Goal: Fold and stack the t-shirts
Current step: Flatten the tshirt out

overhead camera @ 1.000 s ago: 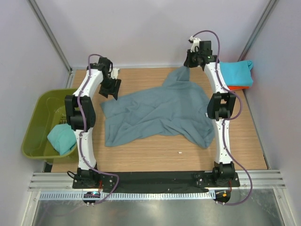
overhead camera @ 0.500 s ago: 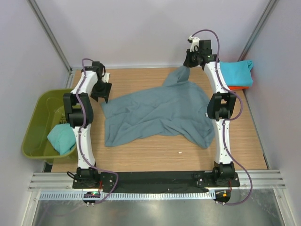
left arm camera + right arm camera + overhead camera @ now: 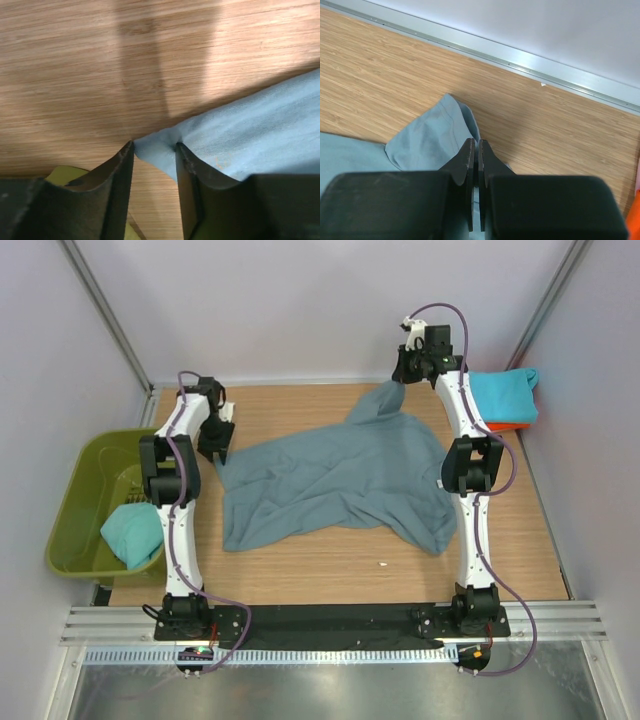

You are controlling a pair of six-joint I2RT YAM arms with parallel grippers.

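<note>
In the green tub (image 3: 70,502) at the far left lies a turquoise t-shirt (image 3: 130,534). The left gripper (image 3: 154,146) has its fingers slightly apart, with a corner of the blue-grey t-shirt (image 3: 340,475) between the tips. That shirt sprawls crumpled mid-frame. At the upper right, the right gripper (image 3: 475,144) pinches its far edge, fingers almost together. Beyond it, a folded turquoise tee (image 3: 505,392) lies on an orange tee (image 3: 510,426).

Robot lab cell: wooden tabletop (image 3: 330,570) boxed by plain pale walls (image 3: 320,310) and aluminium posts (image 3: 108,315), robot arms (image 3: 470,510) bolted to metal rail (image 3: 560,620) at frame bottom.
</note>
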